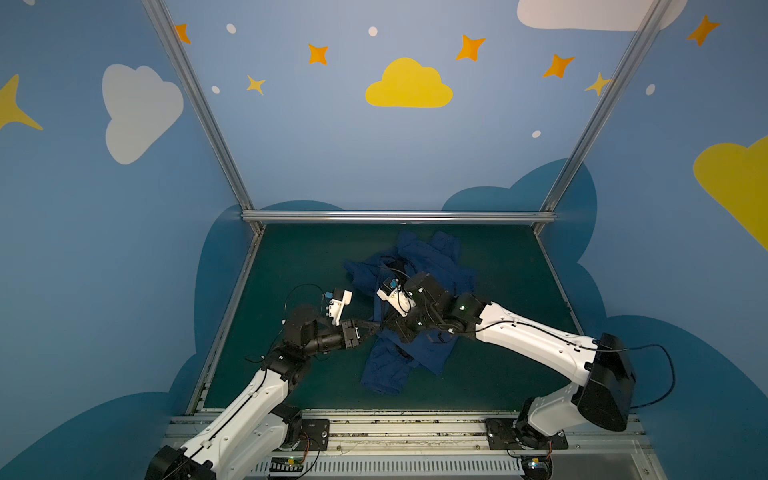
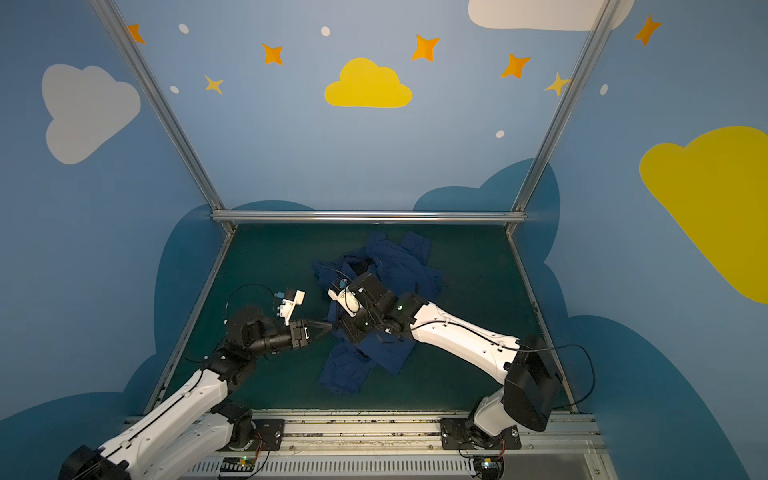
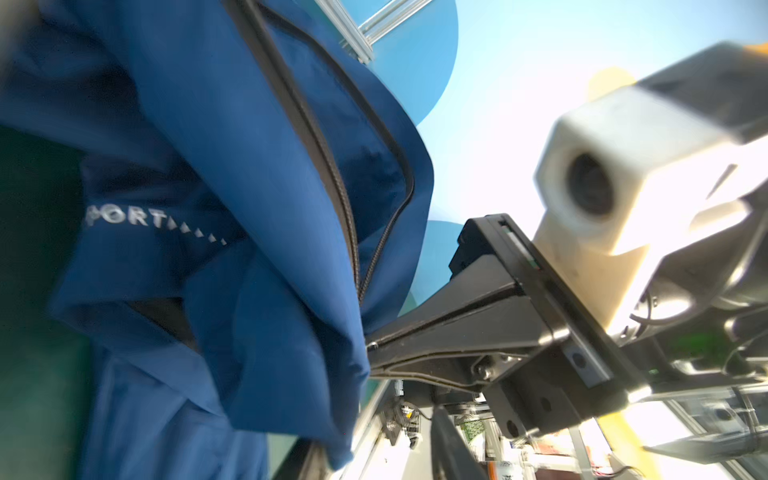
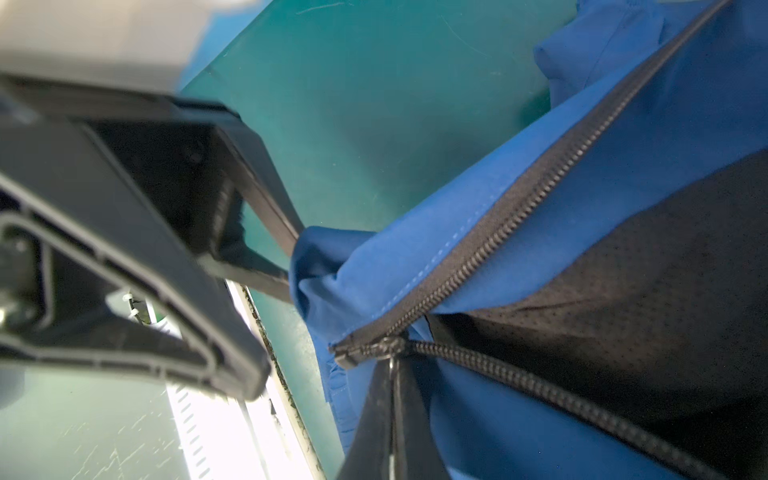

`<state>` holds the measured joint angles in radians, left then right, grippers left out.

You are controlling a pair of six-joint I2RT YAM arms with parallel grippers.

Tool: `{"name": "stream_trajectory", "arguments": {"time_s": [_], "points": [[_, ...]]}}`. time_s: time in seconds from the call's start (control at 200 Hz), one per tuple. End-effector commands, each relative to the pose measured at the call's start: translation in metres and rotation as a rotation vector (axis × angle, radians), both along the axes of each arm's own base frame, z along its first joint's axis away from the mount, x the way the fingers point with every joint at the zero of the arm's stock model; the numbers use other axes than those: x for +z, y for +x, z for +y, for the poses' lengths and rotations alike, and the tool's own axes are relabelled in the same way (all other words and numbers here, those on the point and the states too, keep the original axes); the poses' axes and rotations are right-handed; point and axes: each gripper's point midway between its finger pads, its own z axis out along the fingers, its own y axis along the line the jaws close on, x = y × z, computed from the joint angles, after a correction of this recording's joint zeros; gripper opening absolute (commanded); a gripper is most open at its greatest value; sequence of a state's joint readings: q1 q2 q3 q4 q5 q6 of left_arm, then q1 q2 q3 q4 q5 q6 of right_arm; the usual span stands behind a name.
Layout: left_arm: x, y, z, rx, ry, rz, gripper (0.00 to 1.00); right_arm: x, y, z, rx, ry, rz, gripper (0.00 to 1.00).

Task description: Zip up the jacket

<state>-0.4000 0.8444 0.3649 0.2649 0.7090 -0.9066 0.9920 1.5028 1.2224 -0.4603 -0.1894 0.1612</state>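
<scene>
The navy jacket (image 1: 419, 257) (image 2: 395, 266) lies crumpled on the green mat, showing black mesh lining (image 4: 623, 270) and white "SPORT" lettering (image 3: 137, 218). My right gripper (image 4: 392, 374) (image 3: 370, 353) is shut on the zipper pull just below the slider (image 4: 384, 347), where the two rows of teeth meet at the bottom. From the left, my left gripper (image 1: 376, 326) (image 2: 330, 326) (image 4: 293, 262) reaches the same hem corner. Its fingers stand apart, with a fold of blue fabric at their tips. Above the slider the zipper (image 3: 345, 216) is parted.
The green mat (image 1: 299, 270) is bounded by aluminium frame rails (image 1: 395, 216) at the back and sides. A metal rail (image 1: 395, 428) at the front carries both arm bases. Blue painted walls enclose the cell.
</scene>
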Motion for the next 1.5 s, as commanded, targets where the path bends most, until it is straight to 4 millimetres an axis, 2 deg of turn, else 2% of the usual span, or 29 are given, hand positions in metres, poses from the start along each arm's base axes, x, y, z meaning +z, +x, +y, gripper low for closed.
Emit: {"name": "stream_trajectory", "arguments": {"time_s": [0.0, 0.085, 0.265, 0.501, 0.611, 0.666, 0.751, 0.971, 1.066, 1.157, 1.492], "points": [[0.01, 0.005, -0.004, 0.029, -0.03, -0.034, 0.46, 0.017, -0.001, -0.001, -0.007, 0.036, -0.024, 0.0], [0.01, 0.009, -0.005, 0.043, -0.027, -0.043, 0.45, 0.019, -0.003, -0.001, -0.001, 0.041, -0.019, 0.0], [0.011, 0.018, -0.009, 0.054, -0.024, -0.051, 0.34, 0.019, -0.006, -0.003, 0.009, 0.042, -0.015, 0.0], [0.009, 0.022, -0.01, 0.066, -0.01, -0.054, 0.03, 0.016, -0.006, -0.007, 0.009, 0.022, -0.019, 0.0], [0.008, 0.02, -0.008, 0.067, 0.005, -0.06, 0.03, 0.014, -0.005, -0.007, 0.007, 0.015, -0.02, 0.0], [0.009, 0.019, -0.008, 0.067, 0.006, -0.06, 0.03, 0.014, -0.005, -0.006, 0.008, 0.015, -0.018, 0.07], [0.009, 0.018, -0.008, 0.067, 0.004, -0.06, 0.03, 0.011, -0.007, -0.002, 0.018, 0.016, -0.001, 0.13], [0.01, 0.018, -0.008, 0.064, 0.003, -0.06, 0.03, 0.013, -0.005, 0.0, 0.017, 0.017, -0.013, 0.18], [0.009, 0.018, -0.009, 0.065, 0.004, -0.057, 0.03, 0.014, -0.005, 0.0, 0.023, 0.015, -0.012, 0.13], [0.011, 0.019, -0.009, 0.067, 0.003, -0.06, 0.03, 0.01, -0.006, 0.0, 0.026, 0.003, -0.004, 0.0], [0.015, 0.019, -0.009, 0.061, 0.001, -0.066, 0.03, 0.011, 0.002, -0.004, 0.01, -0.032, -0.052, 0.0]]}}
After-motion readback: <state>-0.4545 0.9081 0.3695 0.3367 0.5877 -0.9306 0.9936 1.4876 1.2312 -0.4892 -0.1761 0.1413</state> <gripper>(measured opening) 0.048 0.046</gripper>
